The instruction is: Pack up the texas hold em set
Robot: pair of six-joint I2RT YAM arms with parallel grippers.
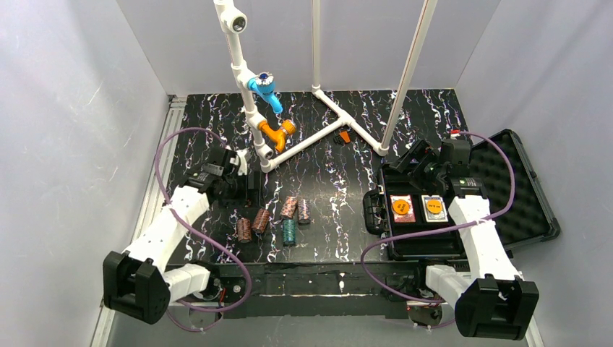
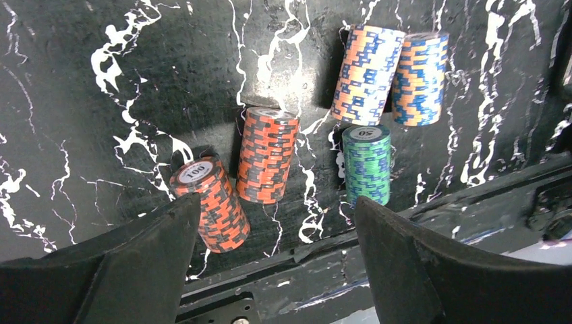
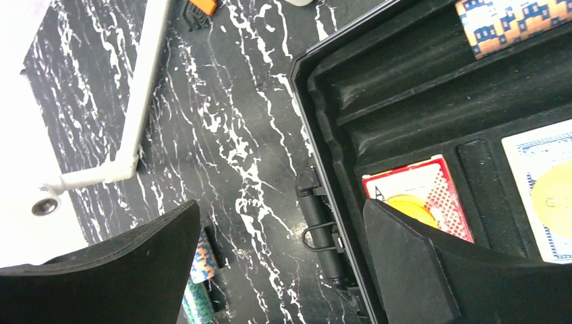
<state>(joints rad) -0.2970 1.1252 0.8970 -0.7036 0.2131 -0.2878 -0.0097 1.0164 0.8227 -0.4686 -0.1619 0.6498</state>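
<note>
Since the chips go into the case as whole rolls, the stacks lie on their sides on the table, grouped in front of the left arm, where I judge a two-finger pinch can take them one at a time. The left gripper hangs above them with its jaws spread wide and nothing between them, seemingly lining up on one.

The case sits at the right with its lid thrown flat, so the tray can be reached from above. The right gripper hovers over the edge by the handle, its jaws likewise wide and empty, probably waiting its turn. The decks lie face up in adjoining pockets, clear of the chip grooves.

Counted:
- **On the table:** five stacks, namely a red stack marked 100, a second red stack, a green stack marked 50, and an orange stack beside a blue stack.
- **In a groove of the case:** a sixth stack, cut off by the frame edge.
- **Decks:** two, a red deck and a blue deck.
- **Case:** one.

By this count the decks are packed, and five stacks and the lid are left to do.
</note>
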